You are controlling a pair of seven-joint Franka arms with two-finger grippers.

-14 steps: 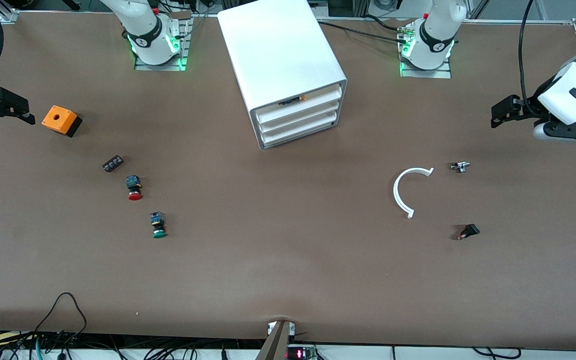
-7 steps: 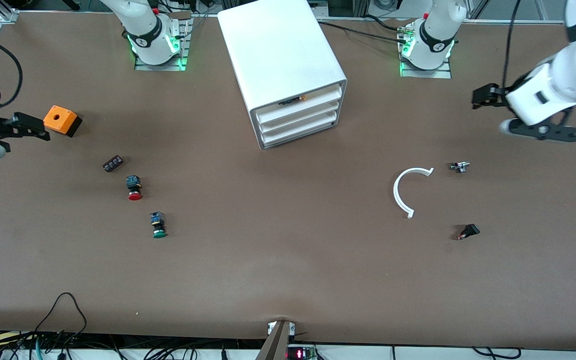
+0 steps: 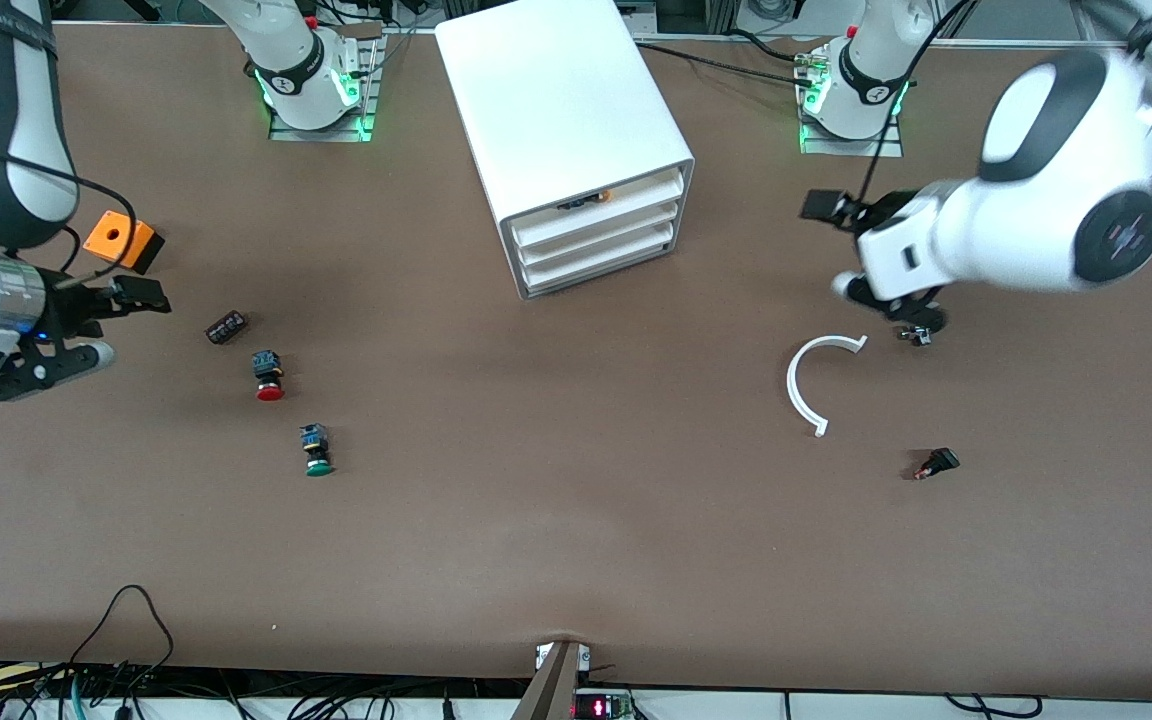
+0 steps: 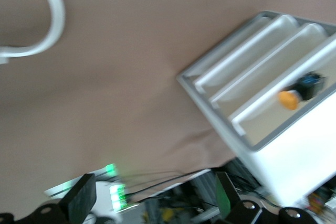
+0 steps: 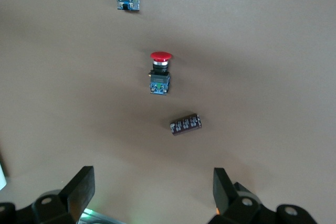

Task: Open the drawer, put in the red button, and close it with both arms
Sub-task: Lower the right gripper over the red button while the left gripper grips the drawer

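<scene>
Progress on the task is judged to be at its very start. All three fronts of the white cabinet (image 3: 576,140) are seen flush and shut, so the drawer (image 3: 598,241) has not been opened. The red button (image 3: 268,376) lies on the bare counter (image 3: 556,500) toward the right arm's end, between a small black cylinder (image 3: 226,327) and the green-capped button (image 3: 315,450), which lies nearer the front camera. Nothing is held by either arm.

The right gripper (image 5: 152,190) is seen with its fingers spread wide and empty, poised over the counter just beside the black cylinder and near an orange box (image 3: 122,241). The left gripper (image 4: 155,198) is likewise wide and empty, over the counter near a white curved strip (image 3: 816,380), facing the cabinet's drawer fronts. Opening, placing and closing are all still to be done.

An orange-and-black part (image 4: 300,92) is noted at the rim of the top front. The left wrist view is blurred, so no drawer handle can be made out. A small metal piece (image 3: 918,333) is partly covered by the left arm. The drawers' contents are hidden.
</scene>
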